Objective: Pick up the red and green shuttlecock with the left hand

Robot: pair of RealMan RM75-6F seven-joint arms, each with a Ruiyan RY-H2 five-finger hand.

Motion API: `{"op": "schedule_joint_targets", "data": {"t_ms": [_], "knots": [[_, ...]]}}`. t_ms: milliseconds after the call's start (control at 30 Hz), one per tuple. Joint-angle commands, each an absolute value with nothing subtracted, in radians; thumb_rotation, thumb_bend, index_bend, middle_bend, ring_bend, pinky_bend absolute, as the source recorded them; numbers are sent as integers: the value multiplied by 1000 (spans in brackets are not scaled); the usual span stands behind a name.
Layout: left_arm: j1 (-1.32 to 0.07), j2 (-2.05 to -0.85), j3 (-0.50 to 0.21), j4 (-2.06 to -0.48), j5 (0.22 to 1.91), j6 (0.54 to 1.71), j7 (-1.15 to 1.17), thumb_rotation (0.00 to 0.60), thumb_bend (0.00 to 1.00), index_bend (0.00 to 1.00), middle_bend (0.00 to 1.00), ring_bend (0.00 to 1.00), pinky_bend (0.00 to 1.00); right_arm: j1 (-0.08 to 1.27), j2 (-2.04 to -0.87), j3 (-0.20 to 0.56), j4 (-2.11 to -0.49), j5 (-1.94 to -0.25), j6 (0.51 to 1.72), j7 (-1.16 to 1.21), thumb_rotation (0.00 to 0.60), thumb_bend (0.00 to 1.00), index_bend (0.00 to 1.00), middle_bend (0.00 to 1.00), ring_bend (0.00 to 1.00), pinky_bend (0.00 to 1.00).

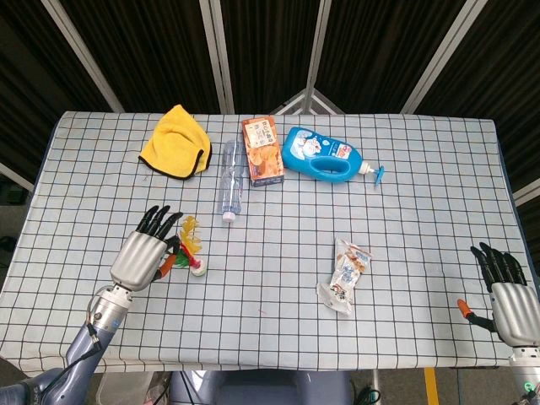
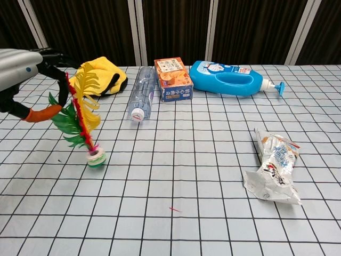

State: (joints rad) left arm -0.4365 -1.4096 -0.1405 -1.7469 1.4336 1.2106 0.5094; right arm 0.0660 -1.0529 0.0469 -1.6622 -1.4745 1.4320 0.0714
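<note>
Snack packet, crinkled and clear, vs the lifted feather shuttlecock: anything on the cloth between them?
Nothing; bare checked tablecloth separates the snack packet from the shuttlecock, clearest in chest view.

Silver-backed hands (image 1: 141, 256); seemingly black fingers (image 1: 157, 221)

— What's around you?

— I'm at a counter (image 1: 422, 169) covered by a white cloth with a black grid (image 2: 213, 160). Behind it hangs a dark, pleated curtain (image 2: 170, 26), crossed by pale upright bars (image 2: 137, 29).

— And from above?

— The same bars (image 1: 316, 46) slant across the dark backdrop. Beneath the counter's near edge I see grey floor and a yellow strip (image 1: 431, 386).

— The light?

— Even, with soft shadows.
</note>
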Motion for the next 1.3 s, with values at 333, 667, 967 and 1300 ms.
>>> {"op": "schedule_joint_targets", "data": {"t_ms": [333,667,967,1300], "knots": [[-437,-1410,-126,-1726,1432,1234,478,600,622,573,109,0,0,65,-1051,48,-1665,-1470,1431,72,600,333,0,0,0,0],[-442,-1415,-113,-1716,1421,1231,479,600,622,572,108,0,0,65,-1051,49,-1664,-1470,1431,75,600,334,0,0,0,0],[-442,-1414,-98,-1713,1417,1232,480,600,550,479,81,0,0,65,-1051,49,-1664,-1470,1430,73,600,334,0,0,0,0],[-400,-1332,-76,-1787,1481,1306,378,600,148,0,0,0,0,64,-1050,49,-1662,-1471,1432,75,600,334,0,0,0,0]]}}
